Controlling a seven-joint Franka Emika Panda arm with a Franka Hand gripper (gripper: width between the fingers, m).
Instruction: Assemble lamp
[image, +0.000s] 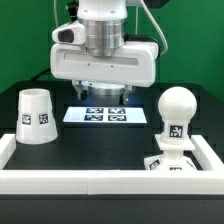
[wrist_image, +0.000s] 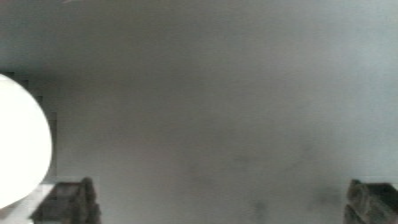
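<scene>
Our two-finger gripper (image: 104, 96) hangs over the bare black table, jaws spread and empty. The white tapered plastic shade (image: 38, 116) stands at the exterior view's left; the white ball-shaped bulb (image: 177, 112) sits on the small square stepped base (image: 168, 161) at the right. We judge the parts light, rigid and slippery, best grasped across their sides. The base is partly hidden by the white tray wall (image: 110, 181).
</scene>
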